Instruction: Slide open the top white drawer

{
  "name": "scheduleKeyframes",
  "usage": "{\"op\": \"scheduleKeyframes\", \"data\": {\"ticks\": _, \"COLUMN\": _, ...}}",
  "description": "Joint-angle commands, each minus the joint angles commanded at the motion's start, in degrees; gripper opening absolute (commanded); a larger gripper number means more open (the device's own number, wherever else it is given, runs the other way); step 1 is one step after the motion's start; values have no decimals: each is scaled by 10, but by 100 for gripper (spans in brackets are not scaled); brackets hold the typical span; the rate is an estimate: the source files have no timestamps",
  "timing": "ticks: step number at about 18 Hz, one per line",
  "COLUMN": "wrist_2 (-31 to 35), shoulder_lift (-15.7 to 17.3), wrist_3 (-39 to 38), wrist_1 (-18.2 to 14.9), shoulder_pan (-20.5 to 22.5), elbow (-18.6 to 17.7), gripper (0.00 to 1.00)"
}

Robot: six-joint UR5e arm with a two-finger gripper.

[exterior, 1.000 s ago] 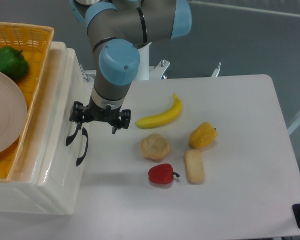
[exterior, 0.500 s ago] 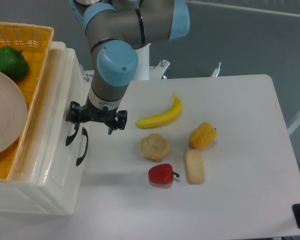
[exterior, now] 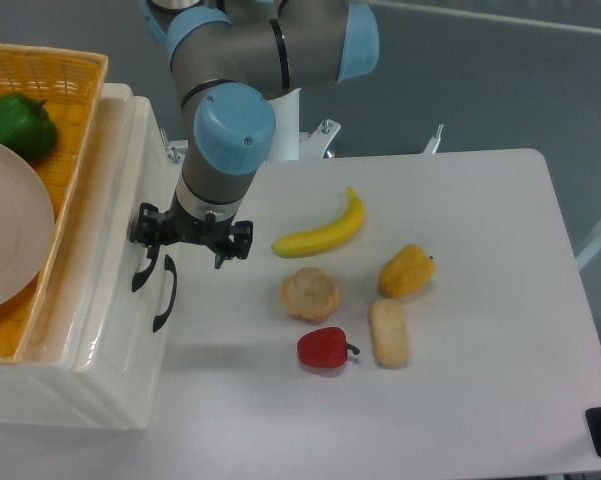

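The top white drawer (exterior: pixel 120 200) sits closed in the cabinet, directly under the orange basket (exterior: pixel 50 90). The gripper (exterior: pixel 190 232) hangs just in front of the drawer, its fingers spread apart above the curved black handle (exterior: pixel 143 268), gripping nothing. Reaching, hooking the handle and pulling outward all appear still to do.

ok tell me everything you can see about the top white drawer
The top white drawer is a glossy cream-white box, plastic by its look, uppermost in the cabinet and seen from above. It looks shut, its front flush with the cabinet face. A curved black handle sits on that front. The orange basket rests on the cabinet above it. The gripper hangs just above the handle with fingers spread; contact cannot be told from this view.
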Motion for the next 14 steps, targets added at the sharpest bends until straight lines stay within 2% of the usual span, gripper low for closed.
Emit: {"op": "scheduleKeyframes", "data": {"ticks": 14, "wrist_2": 3, "shoulder_lift": -1, "wrist_3": 0, "wrist_1": -6, "shoulder_pan": -1, "elbow": -2, "gripper": 100}}
